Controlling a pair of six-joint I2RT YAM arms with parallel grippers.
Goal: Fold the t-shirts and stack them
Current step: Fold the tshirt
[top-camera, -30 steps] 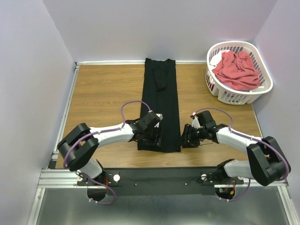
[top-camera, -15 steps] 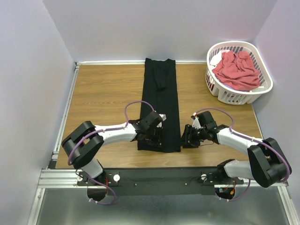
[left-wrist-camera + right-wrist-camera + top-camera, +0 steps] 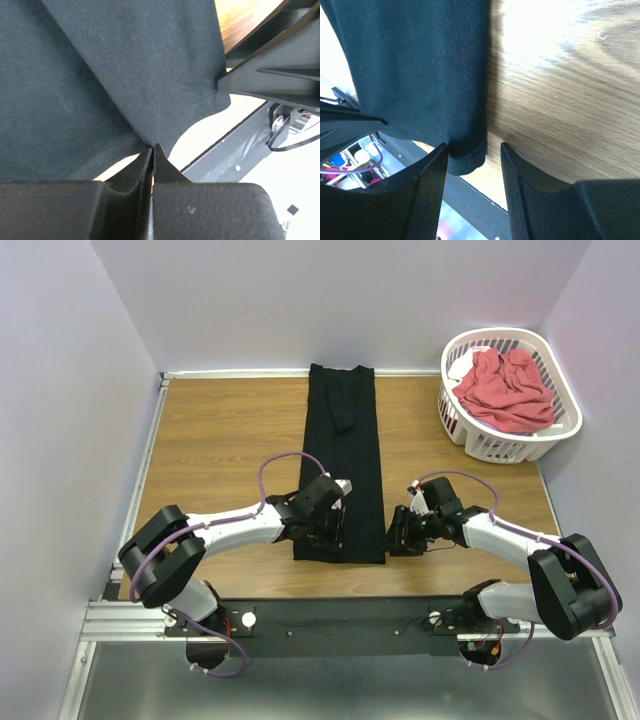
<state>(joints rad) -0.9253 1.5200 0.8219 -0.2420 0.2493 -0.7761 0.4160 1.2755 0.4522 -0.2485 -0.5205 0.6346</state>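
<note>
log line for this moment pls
phase: hem grasp | left gripper: shut on black t-shirt hem | right gripper: open, astride near right corner | coral-red t-shirt: in laundry basket

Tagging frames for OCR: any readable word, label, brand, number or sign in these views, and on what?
No readable text in any view.
black t-shirt: plain cloth, no print or tag showing.
coral-red t-shirt: no print showing.
white basket: no label showing.
</note>
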